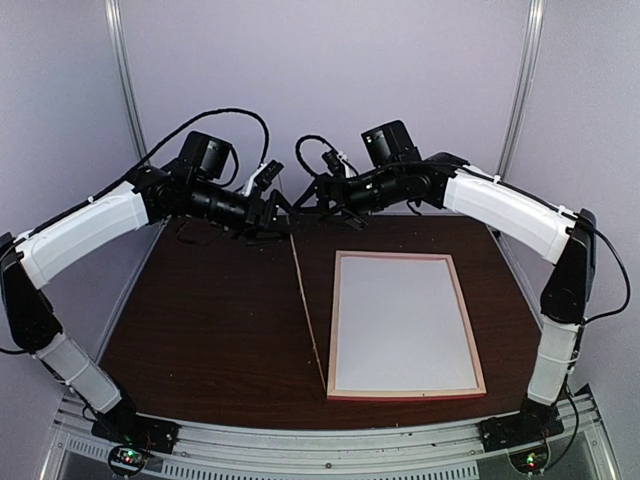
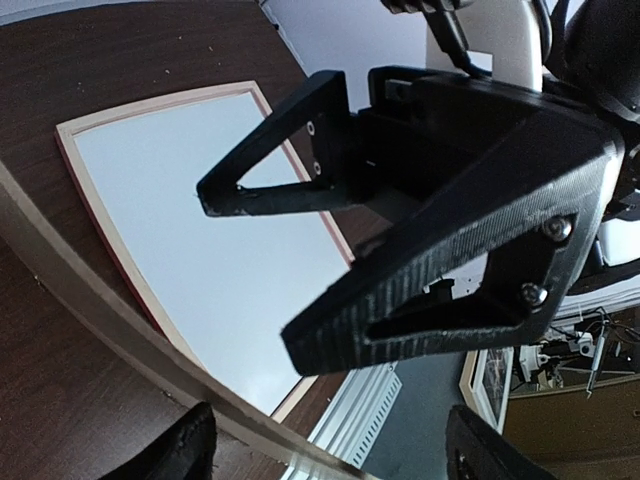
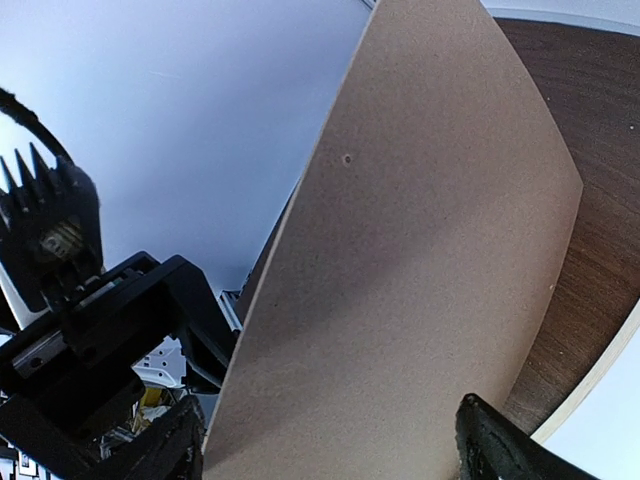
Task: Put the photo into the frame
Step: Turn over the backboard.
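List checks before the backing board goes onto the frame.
1. Frame flat on table, back up: ok.
2. White sheet fills the opening; print or mat: cannot tell.
3. Backing board over frame: not ok, it stands on edge to the frame's left.
4. Left pincer open: ok.
5. Right pincer open: ok.
6. Board steadied by either pincer: cannot tell.

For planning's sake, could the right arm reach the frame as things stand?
Probably yes: the frame lies flat, uncovered, before the right arm; the upright brown board stands beside it, not across.
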Available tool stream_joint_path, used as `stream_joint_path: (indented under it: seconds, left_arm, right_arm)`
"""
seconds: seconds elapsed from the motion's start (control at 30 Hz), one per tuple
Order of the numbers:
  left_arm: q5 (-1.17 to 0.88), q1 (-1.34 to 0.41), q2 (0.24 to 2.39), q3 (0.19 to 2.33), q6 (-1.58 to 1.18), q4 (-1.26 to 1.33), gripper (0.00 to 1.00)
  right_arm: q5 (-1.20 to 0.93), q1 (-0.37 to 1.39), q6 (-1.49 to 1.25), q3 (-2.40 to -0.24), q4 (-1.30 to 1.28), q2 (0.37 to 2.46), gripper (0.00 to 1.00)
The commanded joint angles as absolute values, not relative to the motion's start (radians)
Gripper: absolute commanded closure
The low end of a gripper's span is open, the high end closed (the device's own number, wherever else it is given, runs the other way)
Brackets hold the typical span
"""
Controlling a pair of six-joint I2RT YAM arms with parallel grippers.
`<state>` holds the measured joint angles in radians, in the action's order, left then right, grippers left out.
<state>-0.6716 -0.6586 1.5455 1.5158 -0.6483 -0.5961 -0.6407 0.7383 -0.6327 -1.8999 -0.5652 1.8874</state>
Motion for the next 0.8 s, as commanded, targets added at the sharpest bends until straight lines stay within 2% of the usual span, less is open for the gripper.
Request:
stream_joint_path:
  seconds: [0.0, 0.57, 0.77]
  left_arm:
    - [-0.719, -0.667, 1.58, 1.543, -0.643, -0.513, 0.2]
    - [-0.803, -0.709, 1.671, 1.603, -0.576, -0.508, 0.12]
    - [-0.818, -0.726, 1.702, 1.625, -0.566, -0.508, 0.08]
  right_arm:
    - [-0.654, 0.727, -0.63, -1.953, -0.599, 1.901, 0.15]
    - [-0.605, 0.709, -0.557, -2.004, -0.746, 1.903, 0.2]
    - [-0.573, 0.701, -0.515, -2.025, -0.817, 1.901, 0.27]
